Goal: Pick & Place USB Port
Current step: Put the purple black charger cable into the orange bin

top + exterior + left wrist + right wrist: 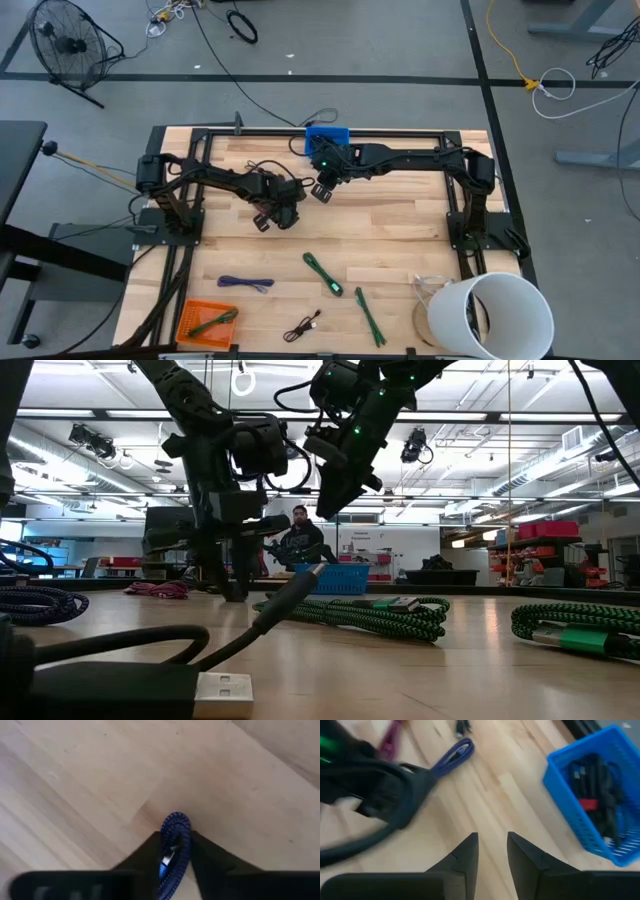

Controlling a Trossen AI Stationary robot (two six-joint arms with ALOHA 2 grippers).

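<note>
Broadly, the pale butcher-block wooden table [400, 225] fills the middle of the high view, framed by a black metal rail. At its 5 o'clock corner stands a big white plastic bucket [495, 315], and at 7 o'clock an orange mesh tray [190, 325] holding a green cable. A blue plastic basket [326, 137] with dark cables inside sits at 12 o'clock against the far rail.

The left arm reaches from 9 o'clock toward the centre, and its left gripper [275, 215] hangs just above the boards. In the left wrist view its fingers [147, 857] are pinched narrow on a blue braided USB cable [175, 840], whose loop pokes out beyond the tips over bare wood.

The right arm stretches from 3 o'clock across to the middle, with the right gripper [325, 188] near the blue basket and just beside the left one. Its fingers [465, 852] stand a narrow gap apart with nothing between them.

Smaller things lie toward 6 o'clock: a second blue braided cable [246, 284], two green braided cables [323, 273] and [369, 315], and a thin black cable [301, 327].
</note>
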